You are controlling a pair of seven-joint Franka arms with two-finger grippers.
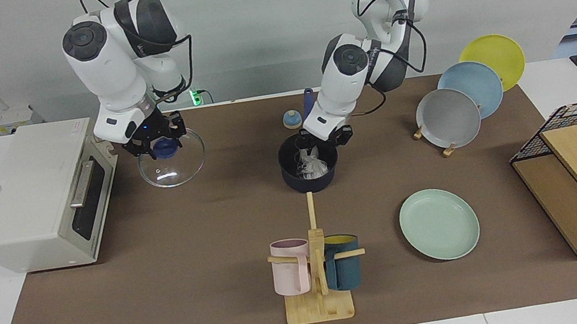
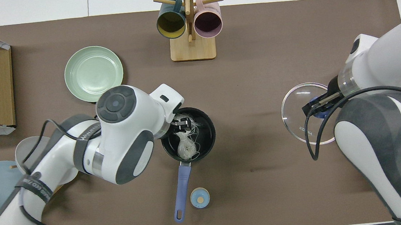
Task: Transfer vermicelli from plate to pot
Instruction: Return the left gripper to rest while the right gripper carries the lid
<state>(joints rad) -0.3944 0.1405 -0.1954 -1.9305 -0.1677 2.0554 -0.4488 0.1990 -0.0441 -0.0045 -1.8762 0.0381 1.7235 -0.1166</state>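
The wooden mug rack (image 1: 316, 282) stands at the counter's (image 1: 171, 291) edge farthest from the robots, a pink mug (image 1: 290, 266) and a teal mug (image 1: 344, 269) hung on it. Nearer to the robots than the rack sits the pot (image 1: 309, 169), with the vermicelli (image 1: 313, 165) inside it. The left pincer (image 1: 320, 143) hangs over the pot with its fingers spread apart above the noodles. The mint plate (image 1: 439, 224) lies bare, farther from the robots than the pot, toward the left arm's end. The right pincer (image 1: 160, 139), toward the right arm's end from the pot, grips the blue knob of a glass lid (image 1: 172, 158).
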